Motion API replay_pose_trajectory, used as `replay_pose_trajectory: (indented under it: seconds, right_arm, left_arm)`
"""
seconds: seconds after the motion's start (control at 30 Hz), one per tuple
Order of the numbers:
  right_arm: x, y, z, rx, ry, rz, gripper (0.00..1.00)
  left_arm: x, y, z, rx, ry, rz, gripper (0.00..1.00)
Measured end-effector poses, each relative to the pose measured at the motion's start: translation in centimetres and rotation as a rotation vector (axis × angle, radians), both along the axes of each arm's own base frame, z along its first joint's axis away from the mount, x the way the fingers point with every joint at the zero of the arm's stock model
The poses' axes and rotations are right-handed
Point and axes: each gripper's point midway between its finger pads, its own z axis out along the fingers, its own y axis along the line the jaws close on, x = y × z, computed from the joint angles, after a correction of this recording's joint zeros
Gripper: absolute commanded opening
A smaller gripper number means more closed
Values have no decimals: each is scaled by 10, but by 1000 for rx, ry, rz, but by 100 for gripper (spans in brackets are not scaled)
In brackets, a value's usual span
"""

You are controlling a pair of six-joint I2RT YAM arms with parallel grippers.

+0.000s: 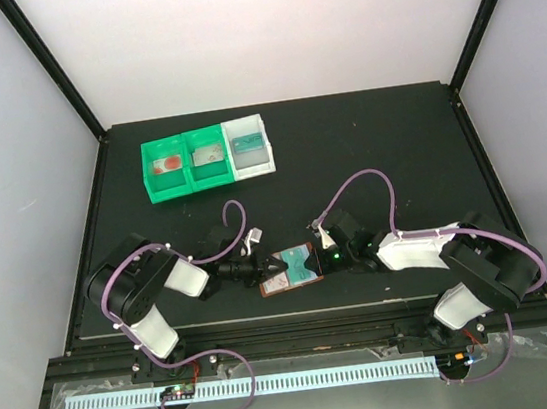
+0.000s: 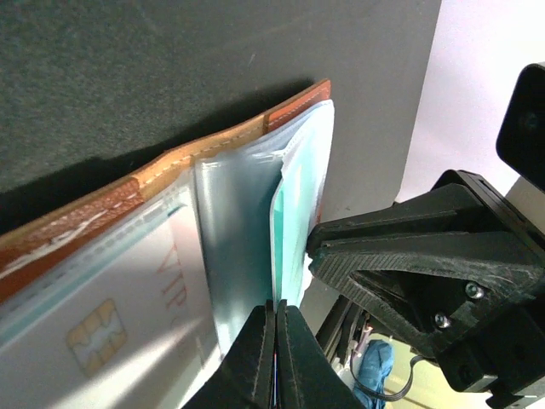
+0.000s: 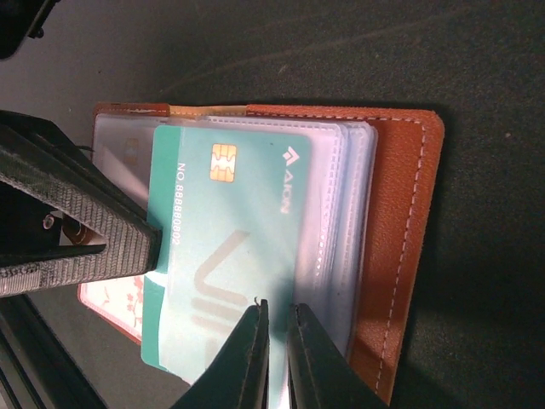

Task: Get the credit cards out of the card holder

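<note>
The brown card holder lies open on the black table between both grippers. A teal credit card with a gold chip sticks partway out of its clear pockets. My left gripper is shut on the edge of that teal card; its ribbed finger shows in the right wrist view. My right gripper is shut on the clear pocket leaves of the holder, jaws a sliver apart. A white chip card and a pink-flowered card sit in other pockets.
Two green bins and a white bin stand in a row at the back of the table, each with something small inside. The table's front edge runs just in front of the holder, near the arm bases.
</note>
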Motion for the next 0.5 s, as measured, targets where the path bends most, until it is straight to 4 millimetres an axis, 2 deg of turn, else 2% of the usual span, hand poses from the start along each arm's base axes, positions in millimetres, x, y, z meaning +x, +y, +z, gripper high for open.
replay_pose_trajectory:
  seconds: [0.5]
  right_arm:
    - [2, -1, 0, -6, -6, -9, 7]
  left_arm:
    - [0, 2, 8, 7, -36, -6, 2]
